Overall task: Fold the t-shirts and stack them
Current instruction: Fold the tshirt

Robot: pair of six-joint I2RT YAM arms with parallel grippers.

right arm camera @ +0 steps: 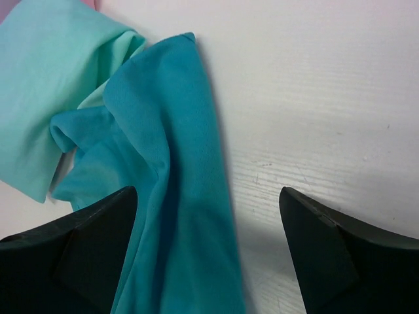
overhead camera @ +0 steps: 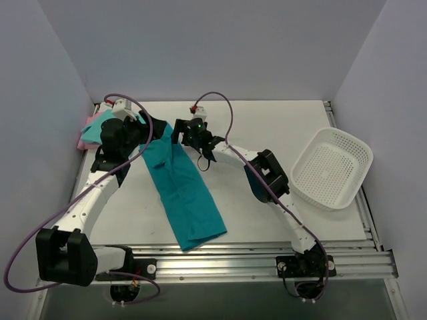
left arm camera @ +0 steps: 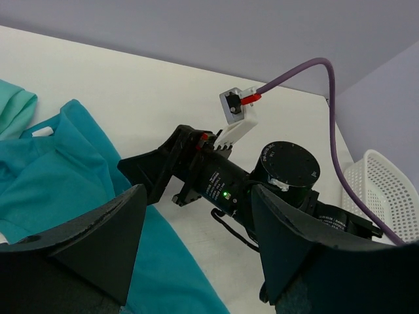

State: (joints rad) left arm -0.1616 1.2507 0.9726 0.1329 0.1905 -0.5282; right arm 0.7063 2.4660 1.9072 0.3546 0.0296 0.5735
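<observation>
The deep teal t-shirt lies as a long narrow strip across the table, from the back left toward the front middle. The mint t-shirt and the pink t-shirt are bunched at the back left corner. My left gripper is open and empty over the teal shirt's far end. My right gripper is open beside it, over the shirt's right edge. In the left wrist view, open fingers frame my right arm's wrist, with the teal cloth off to the left. In the right wrist view, teal cloth and mint cloth lie below the open gripper.
A white perforated basket stands at the right edge of the table. Grey walls close in the back and both sides. My right arm's wrist and purple cable cross in front of the left wrist camera.
</observation>
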